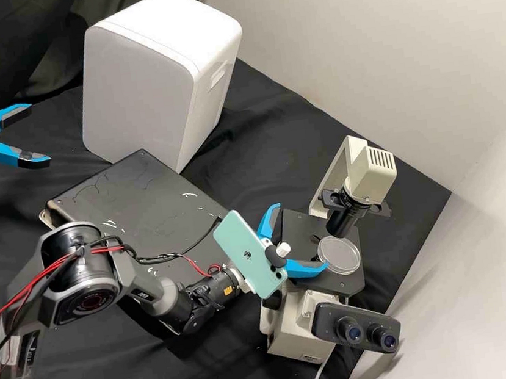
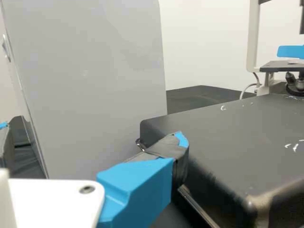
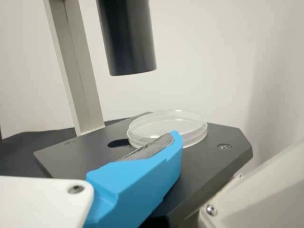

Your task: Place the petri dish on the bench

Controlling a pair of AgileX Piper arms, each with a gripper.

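Approach for the pick, by the look of it: nothing gripped, nothing set down on the bench [image 1: 258, 127]. Spread wide over the microscope stage [image 1: 301, 223], the right gripper [image 1: 302, 236], holding nothing. Flat on that stage, the petri dish [image 1: 339, 254], under the dark lens tube [image 1: 342, 220], just beyond the tip of one finger [image 3: 142, 173] and a little off to its side, not between the two. Contact between fingertip and rim impossible to judge.

Next, probably: push forward and shift sideways to bring the rim between both fingers. Close gently on the thin clear wall, with care against tipping or sliding it off the stage edge. Lift clear without knocking the tube overhead, then carry across to bare black cloth and lower flat.

Likewise spread and empty, the left gripper [image 1: 40, 132], well apart from the dish, beside the white box [image 1: 158, 72] and the dark slab [image 1: 138, 203].
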